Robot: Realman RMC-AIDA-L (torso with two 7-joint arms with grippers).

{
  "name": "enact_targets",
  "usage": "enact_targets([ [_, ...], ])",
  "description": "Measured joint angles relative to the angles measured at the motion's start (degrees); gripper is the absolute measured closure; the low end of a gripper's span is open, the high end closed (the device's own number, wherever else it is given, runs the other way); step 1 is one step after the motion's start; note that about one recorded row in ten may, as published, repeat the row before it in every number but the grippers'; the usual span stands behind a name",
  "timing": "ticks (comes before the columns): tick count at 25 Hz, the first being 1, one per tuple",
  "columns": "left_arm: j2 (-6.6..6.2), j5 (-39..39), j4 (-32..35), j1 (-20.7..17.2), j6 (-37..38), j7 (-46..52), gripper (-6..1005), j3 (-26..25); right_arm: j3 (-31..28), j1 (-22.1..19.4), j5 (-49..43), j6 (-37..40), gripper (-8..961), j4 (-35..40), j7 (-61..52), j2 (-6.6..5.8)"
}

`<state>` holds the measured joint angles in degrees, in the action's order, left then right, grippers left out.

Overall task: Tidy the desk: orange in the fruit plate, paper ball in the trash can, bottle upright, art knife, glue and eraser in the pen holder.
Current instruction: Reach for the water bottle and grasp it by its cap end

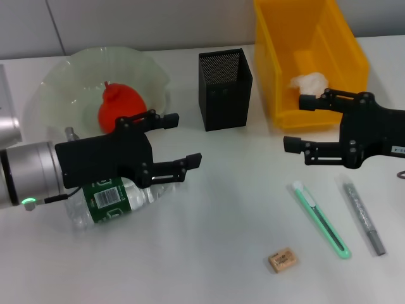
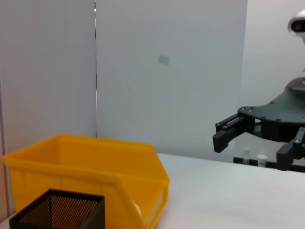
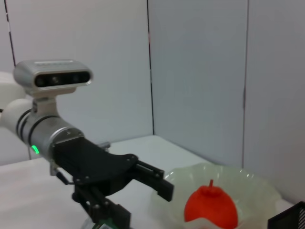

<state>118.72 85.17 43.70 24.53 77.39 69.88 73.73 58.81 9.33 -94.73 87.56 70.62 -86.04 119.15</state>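
The orange (image 1: 120, 106) sits in the plate (image 1: 60, 79) and the paper ball (image 1: 308, 82) in the bin (image 1: 304, 38), so the bottle (image 1: 114, 197) looks next. It lies on its side at near left, under the left gripper (image 1: 180, 140), whose fingers are spread. That gripper should drop squarely over the body, close firmly, then tip it upright. The right gripper (image 1: 297, 123), also spread, hovers by the bin.

Black left pincer (image 1: 182, 139), silver wrist, green light

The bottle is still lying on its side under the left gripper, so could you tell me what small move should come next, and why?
Probably lower the left gripper straight down around the bottle. Its jaws are open and it hovers above the bottle, which lies flat on the table, while the orange already sits in the fruit plate and the paper ball in the trash can.
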Motion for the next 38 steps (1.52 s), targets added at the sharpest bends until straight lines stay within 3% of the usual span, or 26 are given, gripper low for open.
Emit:
enact_targets([
  [16, -0.28, 3.9, -1.2, 1.2, -2.6, 1.2, 153, 0.7, 0.1, 0.3, -5.1, 2.6, 130, 1.0, -2.7, -0.01],
  [18, -0.17, 9.9, 1.3, 1.8, -4.1, 6.4, 153, 0.7, 0.0, -0.1, -5.8, 3.1, 130, 1.3, -3.0, -0.02],
  [23, -0.08, 11.5, 3.8, 1.9, -4.2, 8.4, 153, 1.0, 0.2, -0.9, -7.4, 3.3, 130, 1.6, -3.4, 0.03],
  [30, -0.08, 14.4, 8.8, 1.9, -7.7, 13.9, 153, 5.9, 0.0, -1.5, -8.8, 3.8, 130, 1.3, -3.8, 0.11],
  [31, -0.03, 17.8, 11.6, 1.9, -10.2, 18.2, 153, 9.0, 0.0, -1.6, -8.8, 3.8, 130, 1.3, -3.8, 0.12],
  [38, -0.05, 26.1, 17.5, 2.1, -12.4, 26.2, 153, 10.9, 0.1, -1.8, -8.8, 3.9, 130, 0.9, -3.5, 0.20],
])
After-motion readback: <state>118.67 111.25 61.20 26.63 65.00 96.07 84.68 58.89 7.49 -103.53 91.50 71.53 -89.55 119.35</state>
